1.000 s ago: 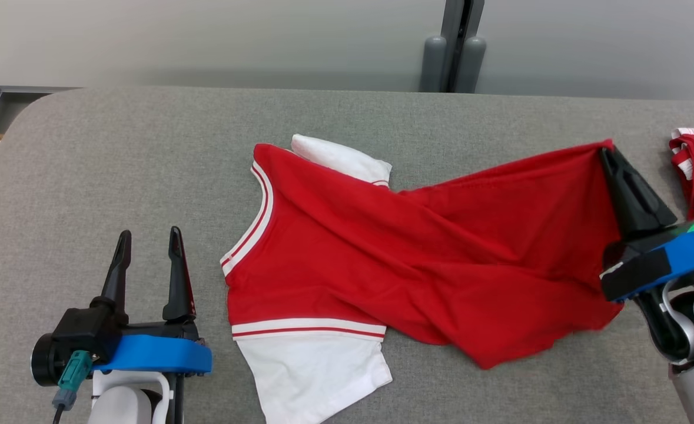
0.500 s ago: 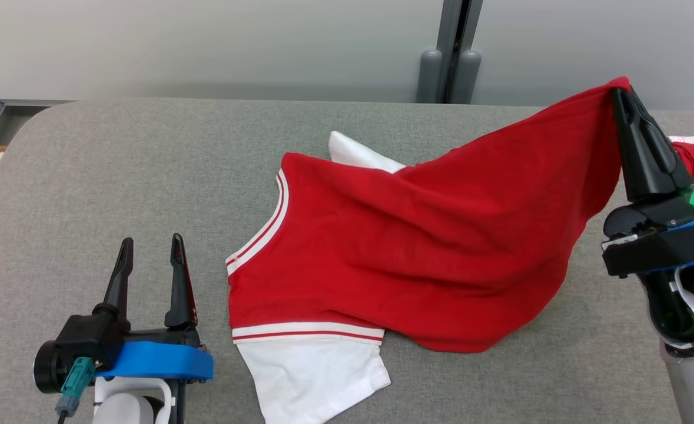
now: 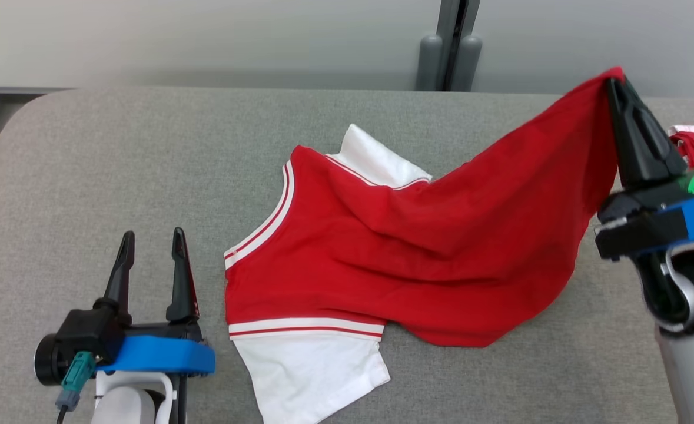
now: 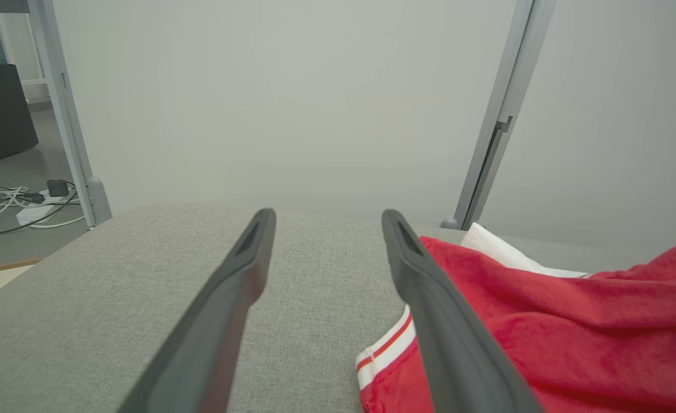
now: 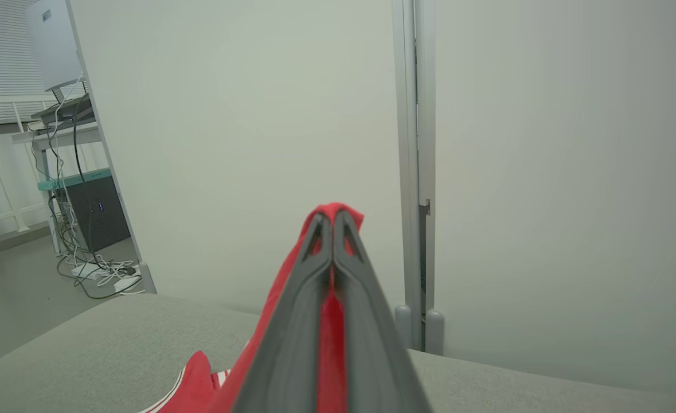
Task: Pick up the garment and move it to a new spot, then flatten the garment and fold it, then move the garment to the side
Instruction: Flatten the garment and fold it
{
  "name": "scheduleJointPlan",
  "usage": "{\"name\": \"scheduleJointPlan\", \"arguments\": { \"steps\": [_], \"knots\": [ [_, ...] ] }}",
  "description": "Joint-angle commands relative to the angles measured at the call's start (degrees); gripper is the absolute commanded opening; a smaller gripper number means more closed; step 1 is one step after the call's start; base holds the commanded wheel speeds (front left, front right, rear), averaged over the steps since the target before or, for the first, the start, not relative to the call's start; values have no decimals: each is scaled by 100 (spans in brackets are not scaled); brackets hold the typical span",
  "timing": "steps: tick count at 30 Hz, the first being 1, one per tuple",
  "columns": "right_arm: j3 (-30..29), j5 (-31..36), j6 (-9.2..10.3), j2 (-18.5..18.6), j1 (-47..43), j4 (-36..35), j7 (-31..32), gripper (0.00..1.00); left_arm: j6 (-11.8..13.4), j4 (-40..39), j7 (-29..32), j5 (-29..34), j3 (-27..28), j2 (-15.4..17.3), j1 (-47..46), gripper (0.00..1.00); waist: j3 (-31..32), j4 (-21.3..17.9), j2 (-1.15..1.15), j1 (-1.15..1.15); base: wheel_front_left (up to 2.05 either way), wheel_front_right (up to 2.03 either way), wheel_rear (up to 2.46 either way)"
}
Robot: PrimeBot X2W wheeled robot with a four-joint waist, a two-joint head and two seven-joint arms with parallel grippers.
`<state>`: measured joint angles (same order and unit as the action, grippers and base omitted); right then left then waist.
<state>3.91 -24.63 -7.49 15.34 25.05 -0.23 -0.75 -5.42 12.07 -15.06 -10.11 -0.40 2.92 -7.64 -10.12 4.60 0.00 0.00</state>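
Now | right gripper (image 3: 613,85): fingers clenched on a corner of the red fabric shirt with white sleeves (image 3: 382,259), corner held above the grey cloth-covered table (image 3: 117,153) | shirt: the rest lies mid-table | left gripper (image 3: 151,238): fingers spread, grasping nothing, beside the shirt, not touching.

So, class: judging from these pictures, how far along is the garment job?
Done: the right gripper has its fingers shut on one corner of the garment, raised off the table. In hand: the move; most of the cloth lies on the table. To do: flattening, folding, moving aside; the left gripper is open, empty.
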Motion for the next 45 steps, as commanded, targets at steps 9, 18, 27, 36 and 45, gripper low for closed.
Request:
{"name": "scheduleJointPlan", "arguments": {
  "steps": [9,18,27,36,45],
  "knots": [
    [577,200,-1,-256,1611,1682,-284,0,1,2,-14,-106,-141,-6,-449,100,-434,298,0,0,0,0,0],
    [1336,397,-1,-829,2979,4182,-998,0,57,73,-14,-253,-385,-5,-706,100,-661,696,0,0,0,0,0],
    [2204,87,-1,-1200,3270,5579,-1369,100,96,97,-14,-285,-398,-6,-724,100,-720,748,0,0,0,0,0],
    [2332,-218,-1,-683,2777,5129,-1447,100,64,53,-14,-118,-131,-5,-508,100,-477,343,0,0,0,0,0],
    [1448,-229,-1,89,1275,4036,-1449,100,44,-3,-14,-25,8,-4,-256,100,-217,4,0,0,0,0,0]
  ]
}}
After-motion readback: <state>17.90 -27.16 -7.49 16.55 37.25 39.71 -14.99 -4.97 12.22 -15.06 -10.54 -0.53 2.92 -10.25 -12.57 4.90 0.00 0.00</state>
